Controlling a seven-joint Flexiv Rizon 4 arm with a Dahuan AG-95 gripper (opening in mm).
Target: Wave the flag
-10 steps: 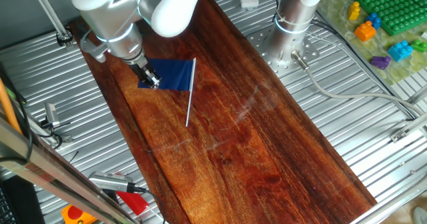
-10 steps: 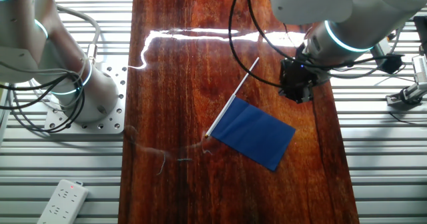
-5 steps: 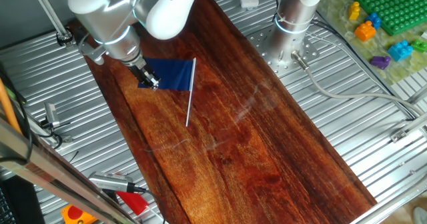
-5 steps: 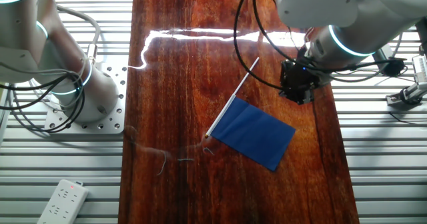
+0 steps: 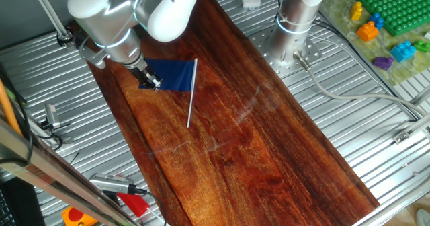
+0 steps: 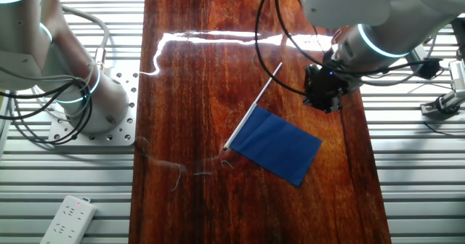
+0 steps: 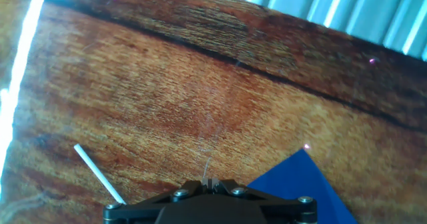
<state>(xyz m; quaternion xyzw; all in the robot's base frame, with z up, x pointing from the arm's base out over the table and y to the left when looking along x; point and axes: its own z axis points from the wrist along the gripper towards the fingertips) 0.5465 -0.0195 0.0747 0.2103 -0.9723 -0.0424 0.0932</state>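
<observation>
The flag [image 6: 278, 148] lies flat on the dark wooden surface [image 6: 196, 91], its blue cloth spread out and its white stick [image 6: 256, 103] running diagonally across the boards. We are not holding it; nothing is lifted yet.

The relation that matters is this: in the other fixed view our gripper [image 6: 322, 93] hangs just beside the bare end of the stick, on the side toward the board's edge, with the cloth below and toward the middle. In the hand view the stick's tip [image 7: 97, 174] shows to one side of the fingers and a corner of the cloth [image 7: 303, 184] to the other, so the stick's long axis probably runs under or just behind the hand rather than straight ahead of it. We judge a short shift toward the stick, with the fingers turned across its axis, is what a grasp calls for.

The fingers themselves are small in the fixed views, but they stand closed.

The boards around the flag are bare, so there is room to sweep. The stick is thin and lies flush, which may make pinching it awkward.
</observation>
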